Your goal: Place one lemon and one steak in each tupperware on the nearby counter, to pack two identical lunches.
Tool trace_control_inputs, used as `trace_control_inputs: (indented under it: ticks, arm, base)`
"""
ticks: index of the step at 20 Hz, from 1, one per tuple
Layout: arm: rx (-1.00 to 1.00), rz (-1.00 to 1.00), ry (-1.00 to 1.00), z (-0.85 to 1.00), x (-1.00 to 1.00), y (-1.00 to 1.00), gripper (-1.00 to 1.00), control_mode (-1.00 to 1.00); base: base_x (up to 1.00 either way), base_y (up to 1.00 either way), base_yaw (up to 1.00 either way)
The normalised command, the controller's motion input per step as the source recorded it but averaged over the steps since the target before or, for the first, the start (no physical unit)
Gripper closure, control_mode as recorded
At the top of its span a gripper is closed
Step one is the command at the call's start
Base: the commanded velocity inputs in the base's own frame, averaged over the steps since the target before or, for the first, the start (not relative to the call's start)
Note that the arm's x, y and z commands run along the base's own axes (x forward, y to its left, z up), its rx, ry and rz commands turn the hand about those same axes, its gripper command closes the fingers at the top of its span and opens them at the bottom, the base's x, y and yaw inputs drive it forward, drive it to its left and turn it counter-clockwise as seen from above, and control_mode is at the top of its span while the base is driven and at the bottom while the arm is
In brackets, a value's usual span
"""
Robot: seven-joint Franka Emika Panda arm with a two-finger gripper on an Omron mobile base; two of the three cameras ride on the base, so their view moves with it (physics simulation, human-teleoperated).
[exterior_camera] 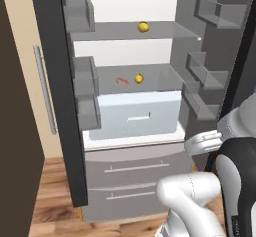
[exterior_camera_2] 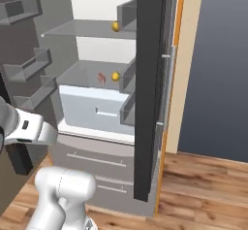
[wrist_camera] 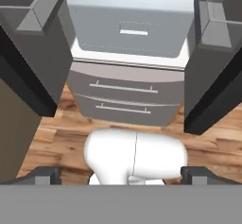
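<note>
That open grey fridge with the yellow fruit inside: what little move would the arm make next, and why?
Probably lift the open, empty claw toward the middle glass shelf. A small yellow lemon and a flat pink steak lie there side by side, while the claw hangs low, facing the grey bottom drawers.

Home kitchen, rendered. Open two-door fridge (exterior_camera: 135, 106) mid-frame: grey shelves, door bins, pale crisper drawer (exterior_camera: 139, 113), two freezer drawers below. Lemons (exterior_camera: 143, 27) and a steak (exterior_camera: 122, 81) on the shelves. Wood plank floor (exterior_camera_2: 203, 195), fridge door (exterior_camera: 37, 81) with bar handle at left.
</note>
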Motion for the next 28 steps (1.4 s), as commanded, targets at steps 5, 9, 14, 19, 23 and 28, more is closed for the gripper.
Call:
trace_control_inputs:
  ticks: [5,9,14,19,23,28]
  arm:
    - [0.00,0.00,0.00,0.00,0.00,0.00,-1.00,1.00]
    - [0.00,0.00,0.00,0.00,0.00,0.00,-1.00,1.00]
    - [0.00,0.00,0.00,0.00,0.00,0.00,-1.00,1.00]
    - [0.00,0.00,0.00,0.00,0.00,0.00,-1.00,1.00]
    - [0.00,0.00,0.00,0.00,0.00,0.00,-1.00,1.00]
    - [0.00,-0.05,0.00,0.00,0.29,0.13,-1.00,-1.00]
  base:
    - [0.65,0.17,-0.06]
    - [0.64,0.32,-0.09]
    - [0.54,0.37,-0.11]
    - [0.36,0.15,-0.12]
    - [0.28,0.01,-0.13]
    - [0.06,0.02,-0.02]
